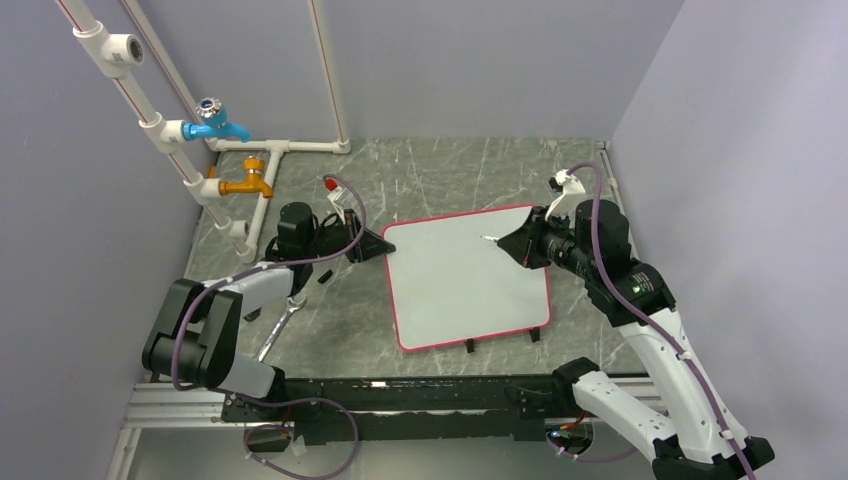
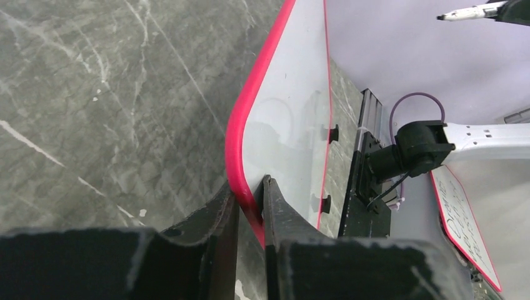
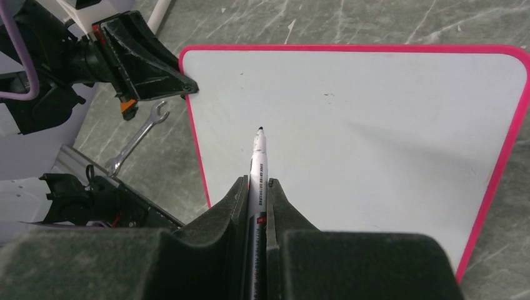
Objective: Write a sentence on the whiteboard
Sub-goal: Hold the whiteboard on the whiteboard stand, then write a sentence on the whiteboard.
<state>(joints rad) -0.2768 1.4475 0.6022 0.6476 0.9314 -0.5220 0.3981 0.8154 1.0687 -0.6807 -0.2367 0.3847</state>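
the left gripper [image 2: 249, 189] pinches the whiteboard [image 2: 289, 112] at its corner rim, the right gripper [image 3: 256, 185] clamps a marker [image 3: 259, 156] above its face.

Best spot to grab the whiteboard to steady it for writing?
Red rim at the whiteboard's far-left corner, from the left, jaws straddling the thin edge: the board is propped at a slant, and the marker comes in from the right. The left gripper sits there.
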